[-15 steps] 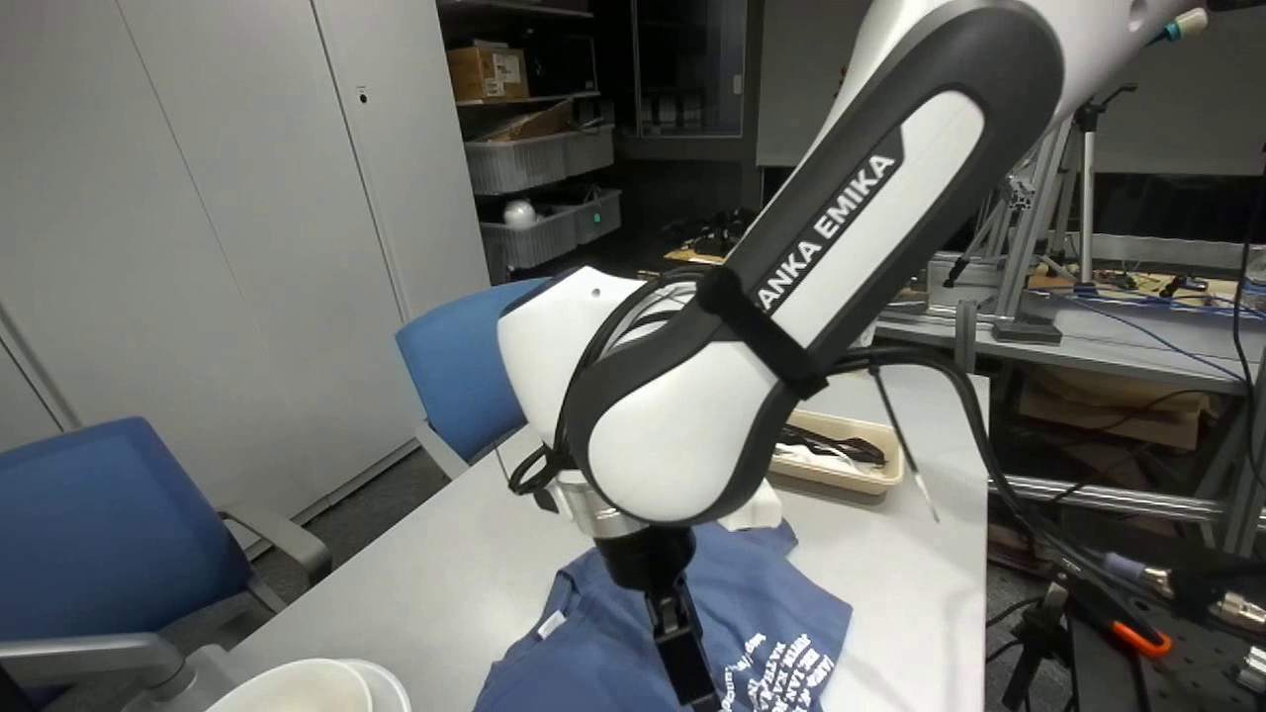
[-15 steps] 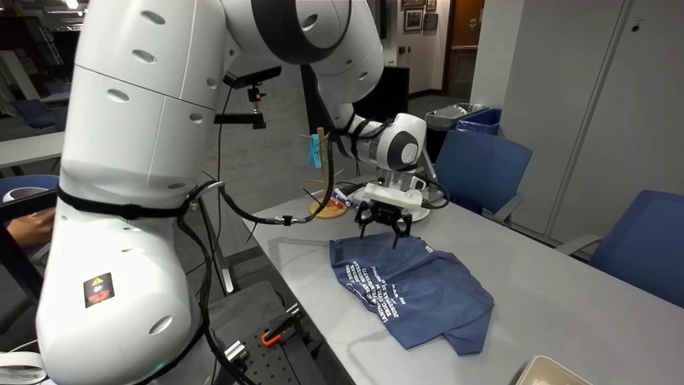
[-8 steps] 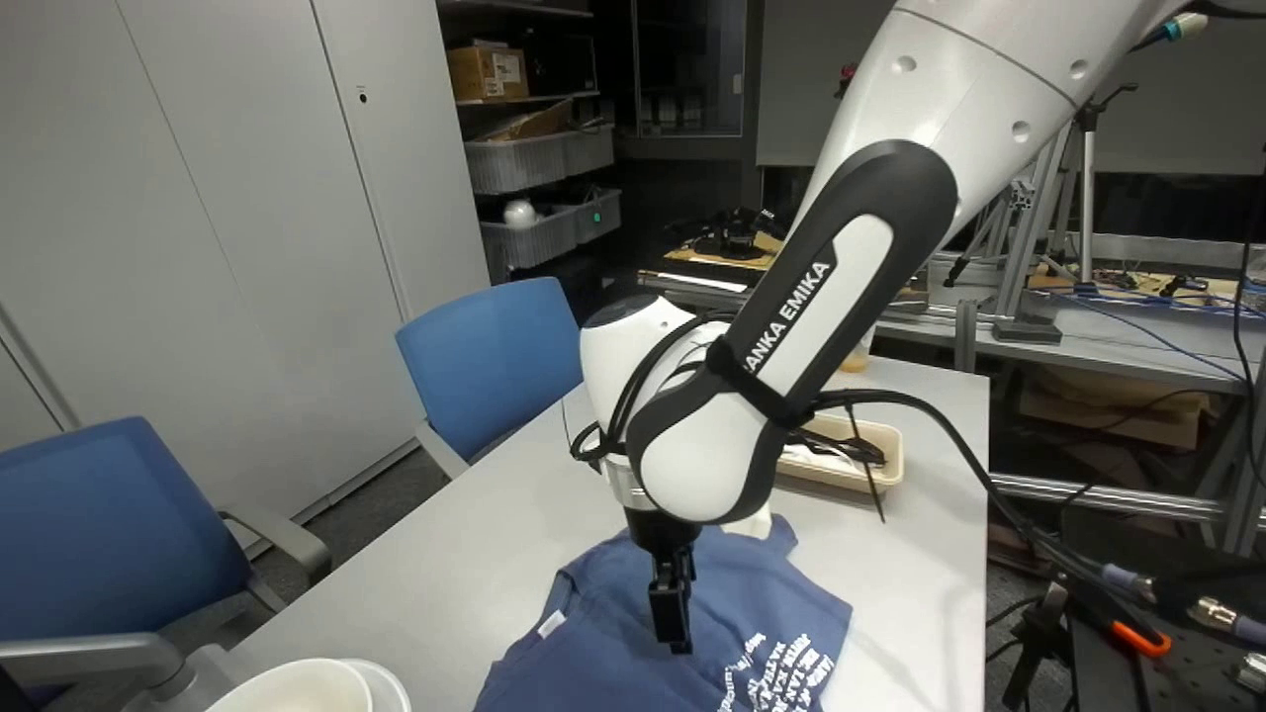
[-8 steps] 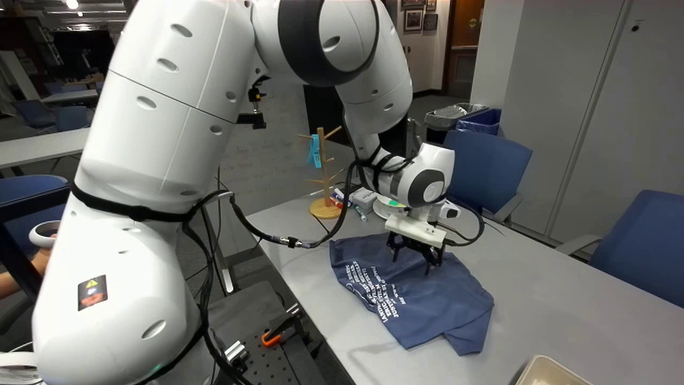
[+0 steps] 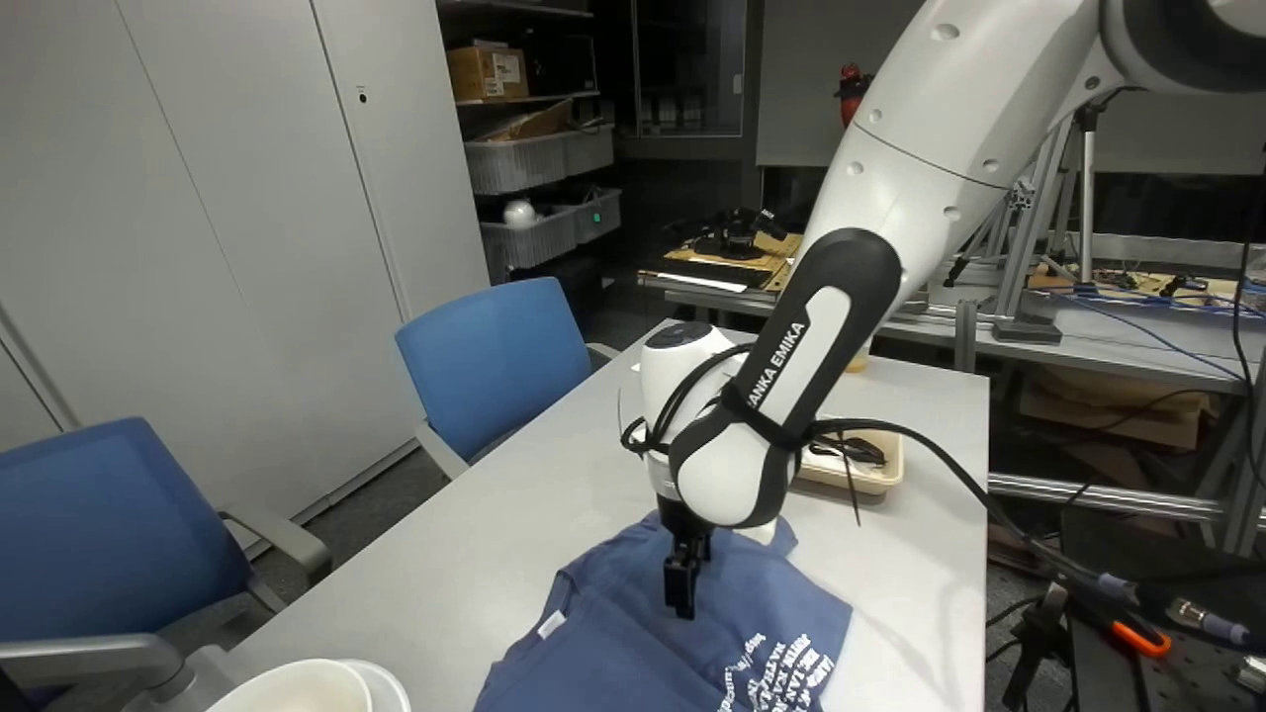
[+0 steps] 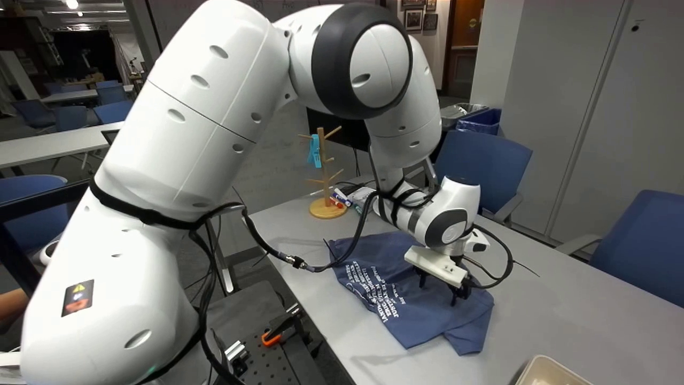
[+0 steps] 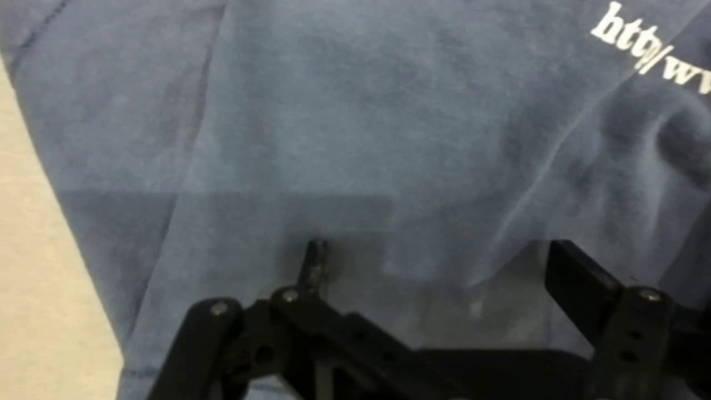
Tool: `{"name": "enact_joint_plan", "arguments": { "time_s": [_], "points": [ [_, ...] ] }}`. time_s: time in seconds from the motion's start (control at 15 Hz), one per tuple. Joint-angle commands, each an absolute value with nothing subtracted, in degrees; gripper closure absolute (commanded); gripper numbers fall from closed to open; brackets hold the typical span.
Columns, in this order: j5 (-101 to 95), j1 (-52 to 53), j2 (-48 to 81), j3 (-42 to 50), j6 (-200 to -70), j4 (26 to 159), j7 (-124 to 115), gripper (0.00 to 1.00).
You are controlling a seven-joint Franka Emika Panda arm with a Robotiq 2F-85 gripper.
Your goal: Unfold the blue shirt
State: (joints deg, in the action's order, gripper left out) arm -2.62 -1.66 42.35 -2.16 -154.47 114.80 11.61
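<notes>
Beneath the blue shirt [image 6: 414, 310], a pale bench [image 6: 556, 299] is seen in both exterior views. The shirt is reached over from above by the white robot arm [image 6: 211, 112]. Well apart from the shirt, two blue chairs [image 5: 495, 361] are placed along one edge of the bench. The shirt itself is laid low on the bench; creases are seen in its cloth, and how many layers are folded cannot be told. Beyond the shirt, in an exterior view, a wooden stand [image 6: 325, 182] is placed upright. Near the sleeve [image 6: 467, 337] of the shirt, a beige tray [image 5: 846, 483] is placed, shown in both exterior views. Across the shirt from this tray, a white bowl [image 5: 297, 687] is shown only in part. Directly above the shirt, the pincer [image 7: 439, 250] is pointed downward; its jaws are set wide apart, but whether the cloth is touched by it cannot be told. Beyond the shirt, some markers [image 6: 340, 199] are laid by the stand, on which a light-blue clip [image 6: 315, 151] is hung. On the shirt, white letters [image 7: 629, 33] are printed.
</notes>
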Motion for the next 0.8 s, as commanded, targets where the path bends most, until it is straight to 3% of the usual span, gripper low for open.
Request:
{"name": "enact_joint_plan", "arguments": {
  "time_s": [0.0,0.73],
  "points": [
    [-1.4,-4.1,45.6,-3.0,-156.5,111.9,11.0,0.00],
    [-5.0,-3.0,52.1,5.1,-155.7,99.9,6.3,0.00]
  ]
}}
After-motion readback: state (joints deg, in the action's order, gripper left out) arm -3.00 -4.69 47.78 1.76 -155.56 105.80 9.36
